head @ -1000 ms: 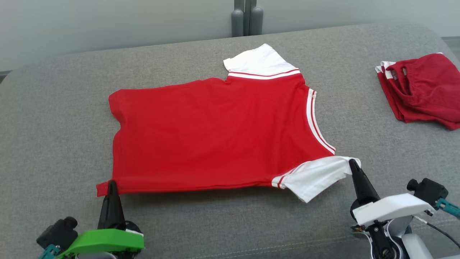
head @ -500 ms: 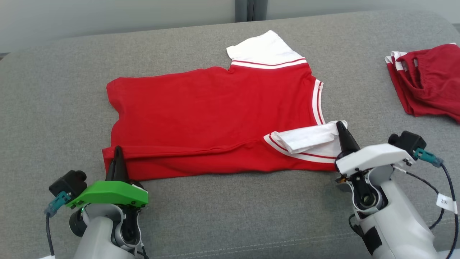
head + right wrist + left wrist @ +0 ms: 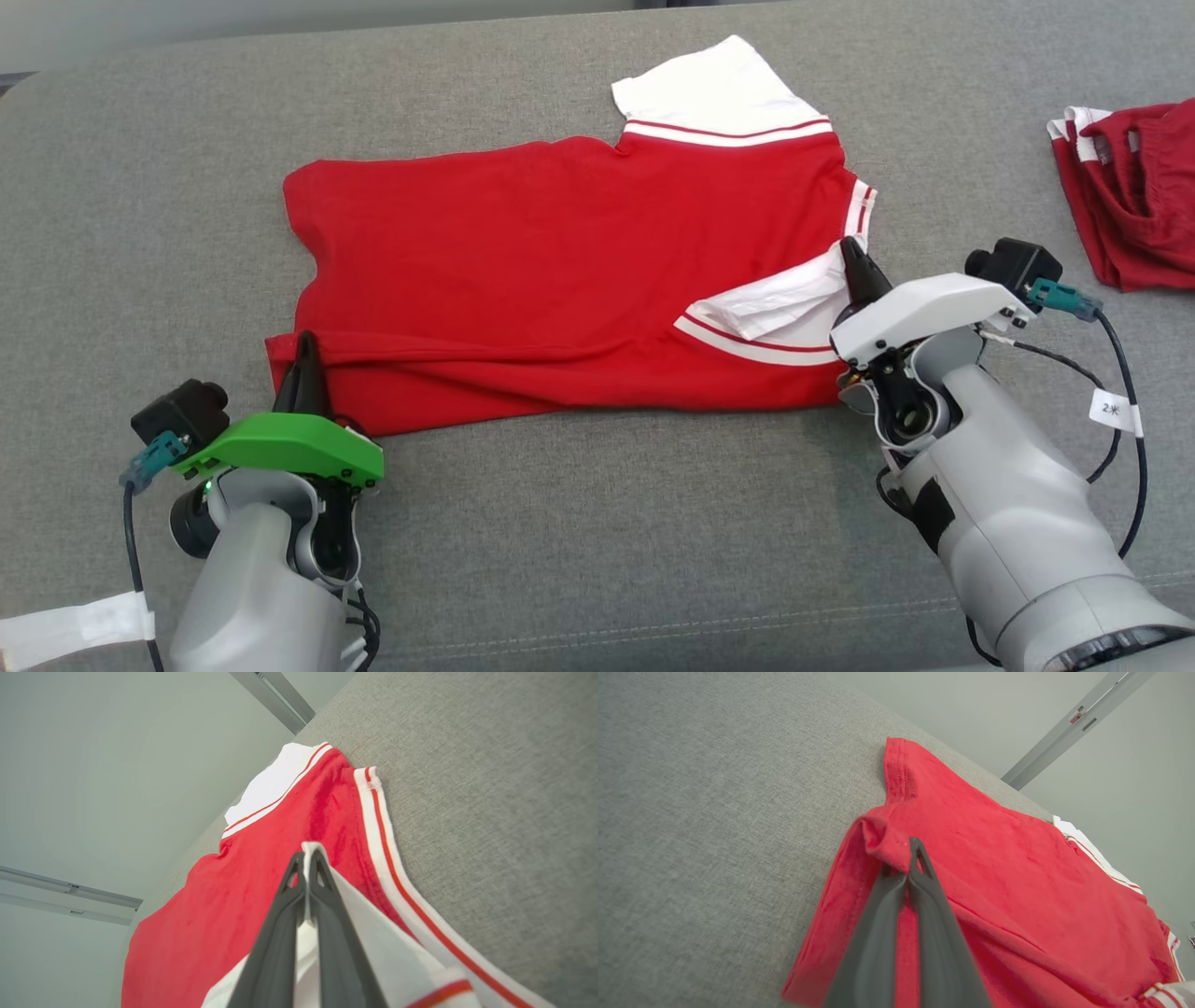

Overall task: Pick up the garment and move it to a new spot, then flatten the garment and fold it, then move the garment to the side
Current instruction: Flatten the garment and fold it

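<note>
The garment [image 3: 560, 252] is a red shirt with white sleeves and striped trim, lying on the grey cushioned surface [image 3: 597, 523]. Its near edge is folded over onto the body. My left gripper [image 3: 305, 347] is shut on the red hem corner [image 3: 885, 842] at the near left. My right gripper [image 3: 851, 254] is shut on the white sleeve [image 3: 313, 851], which lies doubled back over the red body near the striped neckline [image 3: 383, 826]. The other white sleeve [image 3: 714, 89] lies flat at the far side.
A second red garment with white trim [image 3: 1134, 210] lies bunched at the far right of the surface. A pale wall [image 3: 117, 765] rises behind the surface. A strip of white tape [image 3: 75, 625] shows at the lower left.
Both grippers have carried the garment's near edge away from me, folding the hem and the white sleeve over the red body. The head camera has tilted down meanwhile.
</note>
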You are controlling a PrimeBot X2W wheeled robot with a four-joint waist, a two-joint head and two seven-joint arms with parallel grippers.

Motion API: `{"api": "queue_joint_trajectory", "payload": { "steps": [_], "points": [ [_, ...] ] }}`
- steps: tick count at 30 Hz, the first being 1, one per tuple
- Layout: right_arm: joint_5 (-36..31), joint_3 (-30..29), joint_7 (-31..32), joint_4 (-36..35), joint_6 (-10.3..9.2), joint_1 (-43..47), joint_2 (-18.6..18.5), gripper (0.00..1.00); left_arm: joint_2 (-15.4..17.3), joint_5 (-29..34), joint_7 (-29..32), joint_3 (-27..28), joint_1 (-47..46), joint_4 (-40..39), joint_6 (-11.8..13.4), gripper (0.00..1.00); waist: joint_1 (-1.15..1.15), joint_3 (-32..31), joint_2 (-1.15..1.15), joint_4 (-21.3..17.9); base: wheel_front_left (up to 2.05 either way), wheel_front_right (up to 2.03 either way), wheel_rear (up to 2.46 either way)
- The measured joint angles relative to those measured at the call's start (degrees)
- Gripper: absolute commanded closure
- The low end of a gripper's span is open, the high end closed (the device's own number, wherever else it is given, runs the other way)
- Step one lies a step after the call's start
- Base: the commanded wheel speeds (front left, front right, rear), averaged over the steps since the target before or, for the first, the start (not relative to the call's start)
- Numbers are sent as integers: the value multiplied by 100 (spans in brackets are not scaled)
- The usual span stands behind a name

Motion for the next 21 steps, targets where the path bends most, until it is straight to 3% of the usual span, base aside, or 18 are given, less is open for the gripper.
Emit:
{"api": "queue_joint_trajectory", "payload": {
  "steps": [3,4,5,6,7,14,21],
  "points": [
    [112,153,-62,344,0,-258,-1,100,-1,31,0,-20,-112,135,-30,100,0,25,0,7,0,0,0],
    [183,192,-89,452,0,-342,1,95,-2,47,0,-21,-141,179,-38,87,0,33,0,10,0,0,0],
    [246,240,-96,538,0,-424,-1,59,-3,63,0,-25,-172,207,-51,64,0,40,0,12,0,0,0],
    [312,283,-137,620,0,-503,0,10,-2,83,0,-22,-199,222,-55,16,0,46,0,16,0,0,0],
    [312,283,-137,620,0,-503,0,0,-2,83,0,-22,-199,222,-55,0,0,46,0,16,0,0,0],
    [631,736,-344,682,0,-775,-3,0,-2,142,-1,18,-264,36,-113,0,0,56,0,32,0,0,0],
    [445,889,-543,443,0,-794,-13,0,-2,282,-2,37,86,-548,-163,0,0,-21,0,-15,0,0,0]
  ]
}}
